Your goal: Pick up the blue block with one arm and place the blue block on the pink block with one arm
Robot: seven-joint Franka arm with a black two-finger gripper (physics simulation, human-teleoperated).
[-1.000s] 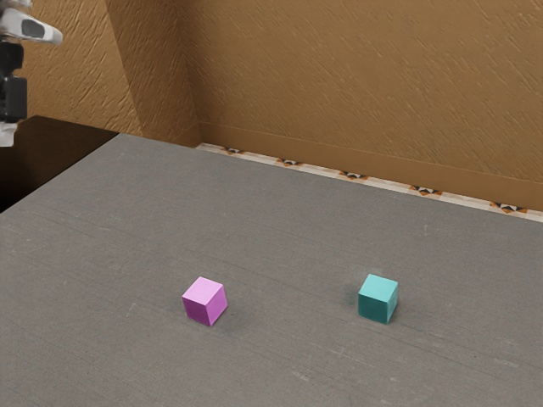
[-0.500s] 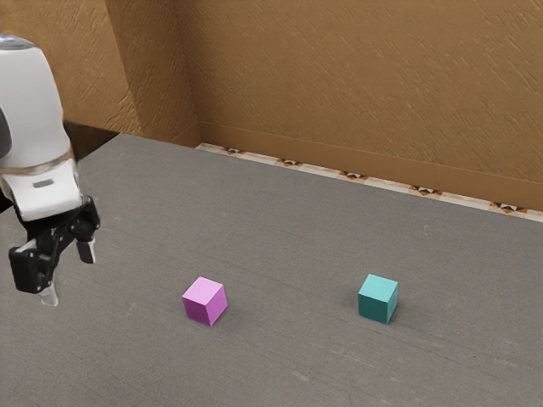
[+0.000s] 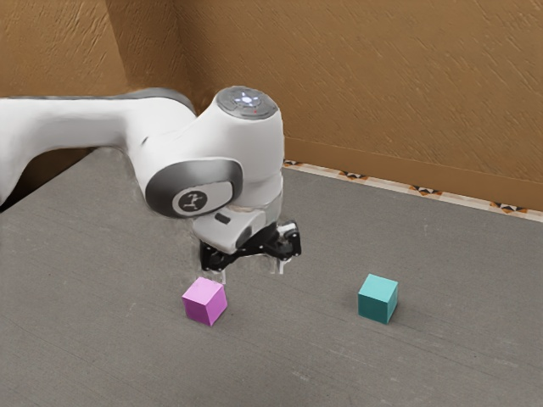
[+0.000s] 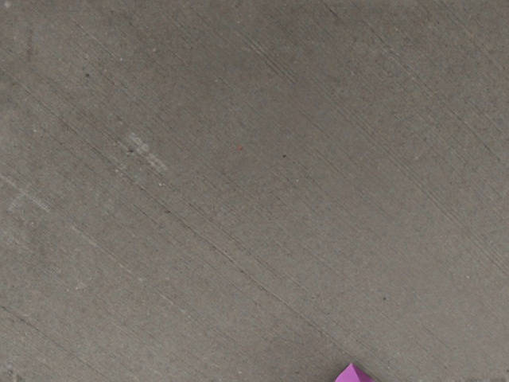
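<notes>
**Exterior view.** The tool hangs at frame centre with its fingers spread wide. It holds nothing and touches nothing. It hovers just above the worktop, up and to the right of the pink block. The blue block sits on the worktop at lower right, well apart from the tool and from the pink block.

Change since 0.5 s ago: the tool was at the far left edge and is now at centre. The white arm now spans the upper left. Both blocks are unmoved.

Both blocks are small matte cubes, and the blue one reads as teal. The worktop is grey with a fine grain. The wall is brown with rough plaster strokes.

**Wrist view.** Grey worktop with diagonal scratches. One pointed corner of the pink block shows against it.
</notes>
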